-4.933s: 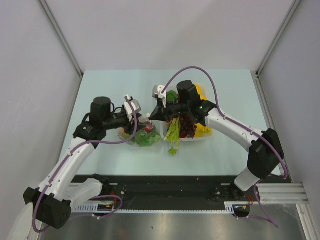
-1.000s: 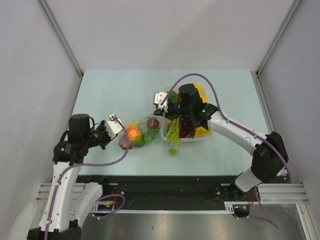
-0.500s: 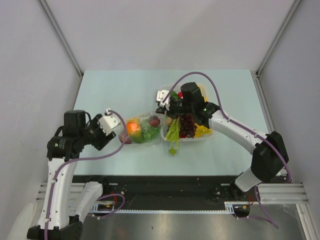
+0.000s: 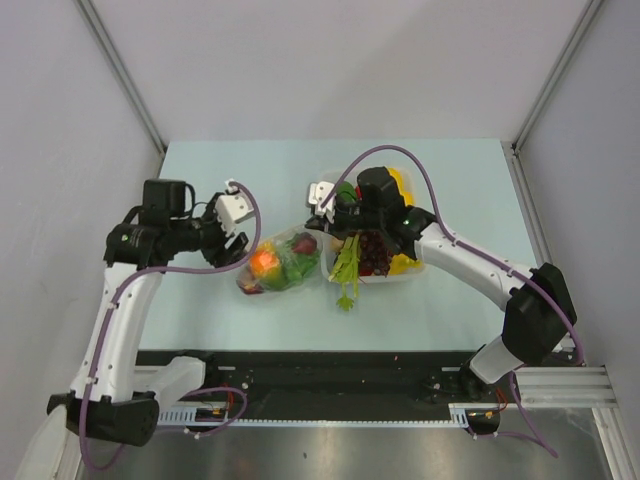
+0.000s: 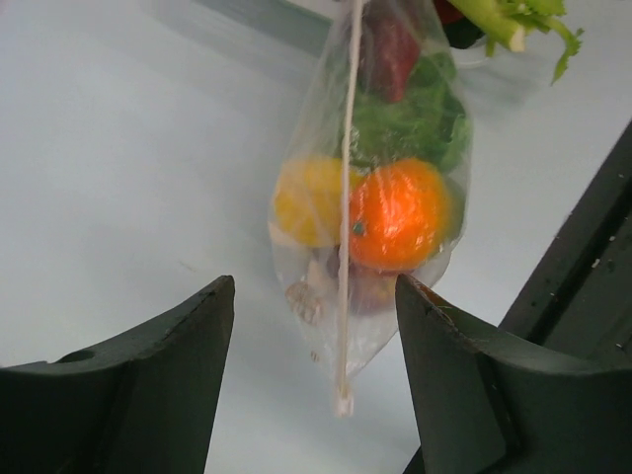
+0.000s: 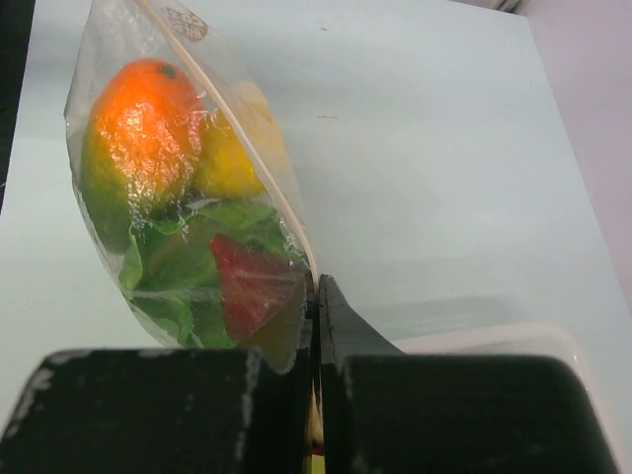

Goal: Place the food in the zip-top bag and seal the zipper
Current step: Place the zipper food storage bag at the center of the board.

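Note:
The zip-top bag (image 4: 280, 263) hangs from my right gripper left of the tray, holding an orange fruit (image 5: 397, 212), a yellow fruit (image 5: 306, 200), green lettuce (image 5: 410, 123) and a red fruit (image 5: 390, 54). Its zipper (image 5: 347, 197) runs along the top as a pale strip. My right gripper (image 4: 318, 224) is shut on the zipper's right end, jaws pinched on the strip (image 6: 317, 292). My left gripper (image 4: 236, 255) is open at the bag's left end; its fingers (image 5: 148, 375) stand either side of the zipper's tip without touching it.
A white tray (image 4: 400, 278) right of the bag holds purple grapes (image 4: 372, 250), yellow fruits (image 4: 405, 262) and more produce under my right arm. A green leafy stalk (image 4: 347, 268) hangs over its near-left edge. The black rail (image 4: 330, 375) runs along the table's front edge.
My left arm has swung up and toward the bag, and its open gripper now sits at the bag's left end. My right gripper keeps its grip; the bag shifted slightly.

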### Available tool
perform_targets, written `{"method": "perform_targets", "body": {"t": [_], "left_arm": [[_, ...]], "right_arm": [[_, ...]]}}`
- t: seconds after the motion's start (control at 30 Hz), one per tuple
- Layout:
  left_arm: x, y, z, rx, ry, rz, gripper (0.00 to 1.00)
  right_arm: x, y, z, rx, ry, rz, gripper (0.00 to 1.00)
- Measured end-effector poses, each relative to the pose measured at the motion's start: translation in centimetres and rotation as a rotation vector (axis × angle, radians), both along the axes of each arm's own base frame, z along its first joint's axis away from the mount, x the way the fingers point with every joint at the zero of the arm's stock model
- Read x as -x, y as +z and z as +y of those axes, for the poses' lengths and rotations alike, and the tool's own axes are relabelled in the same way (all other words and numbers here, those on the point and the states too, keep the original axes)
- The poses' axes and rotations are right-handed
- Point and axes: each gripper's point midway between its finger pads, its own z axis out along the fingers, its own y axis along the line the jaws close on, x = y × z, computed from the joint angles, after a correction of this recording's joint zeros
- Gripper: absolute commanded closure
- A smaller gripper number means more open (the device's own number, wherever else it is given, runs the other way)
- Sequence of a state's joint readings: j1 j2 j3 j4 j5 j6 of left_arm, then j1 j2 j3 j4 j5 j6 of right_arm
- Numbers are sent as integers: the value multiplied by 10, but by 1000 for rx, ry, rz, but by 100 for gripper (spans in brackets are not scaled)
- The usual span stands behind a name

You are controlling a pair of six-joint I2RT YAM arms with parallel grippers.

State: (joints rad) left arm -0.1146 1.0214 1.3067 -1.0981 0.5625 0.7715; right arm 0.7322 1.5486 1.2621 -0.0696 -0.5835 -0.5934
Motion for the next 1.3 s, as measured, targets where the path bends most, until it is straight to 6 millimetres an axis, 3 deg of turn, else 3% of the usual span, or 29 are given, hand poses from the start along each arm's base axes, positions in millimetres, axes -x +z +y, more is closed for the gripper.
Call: {"method": "perform_targets", "body": {"t": [0.17,0.33,0.43,0.47,0.57,0.6,0.7,0.73,0.77,0.87,1.0,1.13,1.3], "left_arm": [[-1,-16,-24,24,-78,55,30],[-12,-30,-31,40,-75,75,37],[-21,-42,-36,42,-82,100,50],[-22,-46,-38,43,-87,110,66],[-22,-58,-43,51,-96,153,100],[-23,-60,-43,50,-96,157,100],[-31,-61,-43,40,-93,151,100],[-35,-60,-41,34,-88,147,100],[-41,-57,-39,26,-79,136,100],[-67,-43,-30,5,-40,98,100],[-126,-11,-16,-19,26,-12,100],[-170,7,-10,-38,65,-116,100],[-189,-3,-12,-56,41,-145,100]], "right_arm": [[3,0,3,-1,8,2,100],[6,2,6,-6,17,-3,100],[8,2,7,-6,20,-3,100],[8,2,8,-8,21,-3,100],[9,3,9,-13,22,-5,100],[9,3,9,-13,20,-5,99],[7,3,9,-16,4,2,75],[6,4,9,-19,-3,4,63],[5,5,10,-27,-10,6,38],[1,13,12,-62,-40,10,3],[-9,26,11,-109,-102,7,0],[-22,41,2,-155,-176,6,0],[-42,55,-20,-196,-287,18,0]]}}
